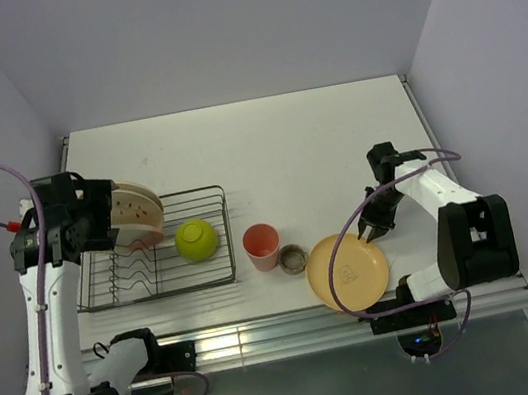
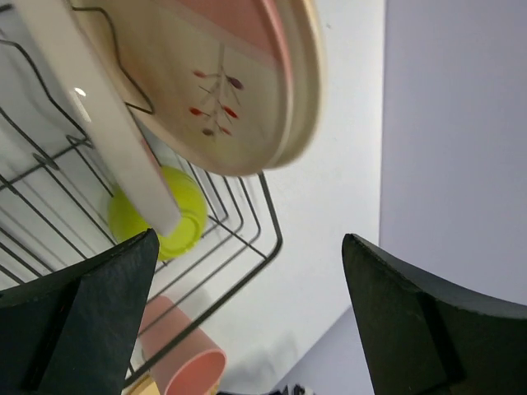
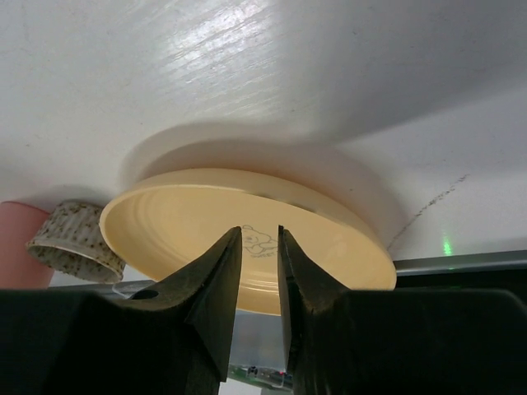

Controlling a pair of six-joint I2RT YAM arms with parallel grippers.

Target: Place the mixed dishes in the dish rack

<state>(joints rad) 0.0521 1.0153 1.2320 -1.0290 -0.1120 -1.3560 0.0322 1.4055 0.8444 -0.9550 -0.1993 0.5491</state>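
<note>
Soft, even overhead light fills the top view: the white tabletop (image 1: 285,143) is bright but not burnt out, and the dishes cast only faint, short shadows. The metal rail (image 1: 296,326) at the near edge carries a white glare patch. In the left wrist view the sprig plate (image 2: 222,90) is too close to be sharp, and the left end effector (image 2: 249,239) shows its fingers (image 2: 90,329) as flat black shapes. In the right wrist view streaky glare crosses the tabletop, a broad soft shadow lies behind the yellow-orange plate (image 3: 165,222), and the right end effector (image 3: 258,232) is dark and blurred
</note>
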